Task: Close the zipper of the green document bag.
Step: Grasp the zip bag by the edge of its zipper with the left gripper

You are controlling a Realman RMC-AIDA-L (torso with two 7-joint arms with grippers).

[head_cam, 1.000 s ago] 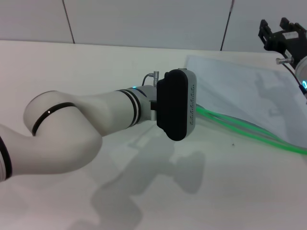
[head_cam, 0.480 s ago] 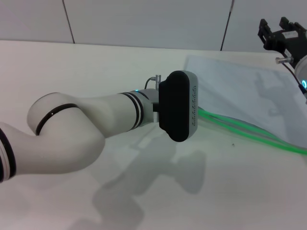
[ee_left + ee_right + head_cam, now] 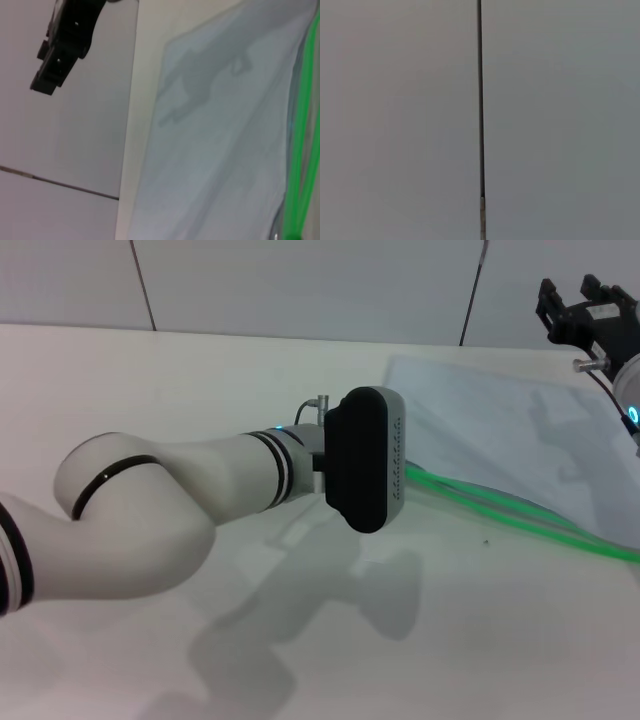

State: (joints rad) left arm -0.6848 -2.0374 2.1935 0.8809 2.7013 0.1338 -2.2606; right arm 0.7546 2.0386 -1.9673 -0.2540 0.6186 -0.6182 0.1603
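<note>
The green document bag (image 3: pixel 500 425) lies flat on the white table at the right, pale grey-blue and translucent. Its zipper (image 3: pixel 520 515) runs along the near edge as two bright green strips that lie apart. My left gripper (image 3: pixel 365 460) hovers at the bag's left end of the zipper, and its black and grey housing hides what lies beyond it. In the left wrist view the bag (image 3: pixel 220 140) fills the right part of the picture and the green zipper strips (image 3: pixel 300 150) meet near one corner. No slider tab shows. My right gripper (image 3: pixel 585 310) is raised at the far right, open and empty.
A white table (image 3: pixel 200 370) meets a grey panelled wall (image 3: pixel 300 280) behind. The left arm (image 3: pixel 150 510) stretches across the table's middle from the near left. The right wrist view shows only the wall with a dark seam (image 3: pixel 480 100).
My left gripper nudged slightly right and down, then came back left to almost where it was. The bag and the right arm have not moved.
</note>
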